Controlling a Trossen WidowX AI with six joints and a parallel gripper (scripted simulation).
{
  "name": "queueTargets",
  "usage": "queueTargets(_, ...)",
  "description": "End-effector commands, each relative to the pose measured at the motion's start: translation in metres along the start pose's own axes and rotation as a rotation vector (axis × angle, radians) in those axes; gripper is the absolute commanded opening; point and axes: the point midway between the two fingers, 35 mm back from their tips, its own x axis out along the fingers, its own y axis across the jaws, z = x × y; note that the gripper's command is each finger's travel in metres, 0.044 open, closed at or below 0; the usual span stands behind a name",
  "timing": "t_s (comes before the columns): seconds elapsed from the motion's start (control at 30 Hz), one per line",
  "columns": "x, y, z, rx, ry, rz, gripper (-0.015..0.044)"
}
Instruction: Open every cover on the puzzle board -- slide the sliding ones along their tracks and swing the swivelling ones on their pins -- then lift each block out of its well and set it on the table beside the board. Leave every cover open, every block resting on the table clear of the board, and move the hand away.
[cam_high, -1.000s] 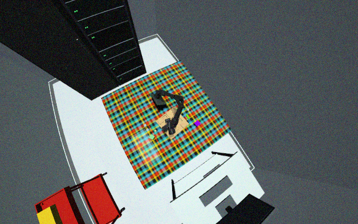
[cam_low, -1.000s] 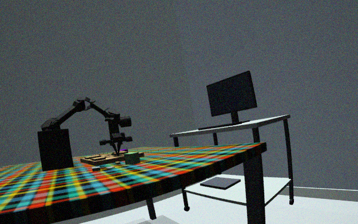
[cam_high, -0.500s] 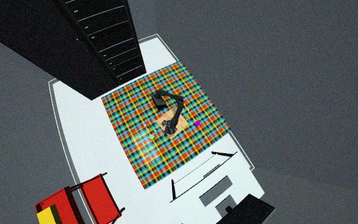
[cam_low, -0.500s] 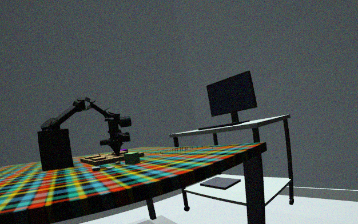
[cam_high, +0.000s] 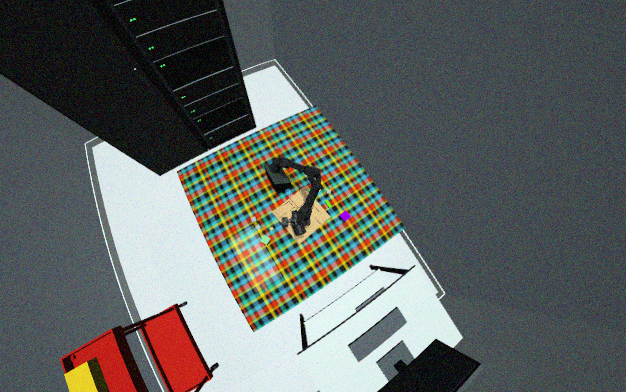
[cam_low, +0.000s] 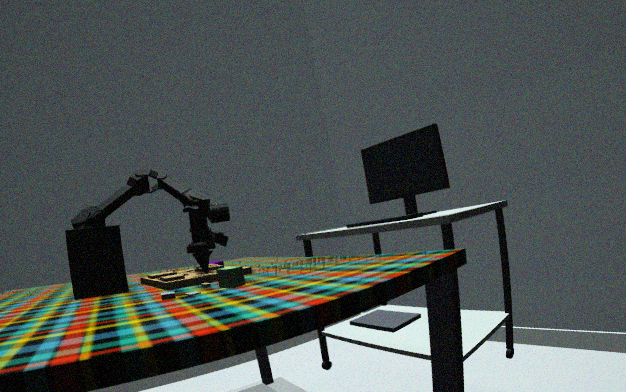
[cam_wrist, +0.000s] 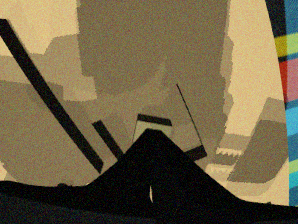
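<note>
The wooden puzzle board (cam_high: 320, 218) (cam_low: 156, 283) (cam_wrist: 250, 35) lies in front of the arm's base. My gripper (cam_low: 204, 270) (cam_wrist: 152, 136) is shut and empty, pointing down with its tips at or just above the board top; contact cannot be told. In the wrist view a small pale greenish piece (cam_wrist: 145, 125) with a dark edge shows just beyond the tips, among dark slots. A green block (cam_high: 265, 240) (cam_low: 231, 277), a lime block (cam_high: 328, 204) and a purple block (cam_high: 345, 216) (cam_low: 216, 262) rest on the table off the board. The arm hides part of the board, including its covers.
Small pale pieces (cam_high: 253, 219) (cam_low: 168, 295) lie on the checkered table (cam_high: 225, 200) (cam_low: 200, 320) on the green block's side. The arm's base (cam_high: 277, 176) (cam_low: 97, 262) stands behind the board. A dark rack (cam_high: 175, 75) stands beyond the table, and a trolley with a monitor (cam_low: 406, 165) stands at the opposite side.
</note>
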Motion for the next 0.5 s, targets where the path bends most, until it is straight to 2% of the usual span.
queueTargets(0.0, 0.002, -0.001, 0.0, -0.726, 0.003, 0.0, 0.0)
queueTargets(0.27, -0.009, -0.001, -0.001, -0.346, 0.003, -0.001, 0.0)
queueTargets(0.4, -0.013, -0.001, -0.002, -0.315, 0.003, -0.001, 0.0)
queueTargets(0.47, -0.011, -0.001, -0.002, -0.328, 0.008, 0.001, 0.0053)
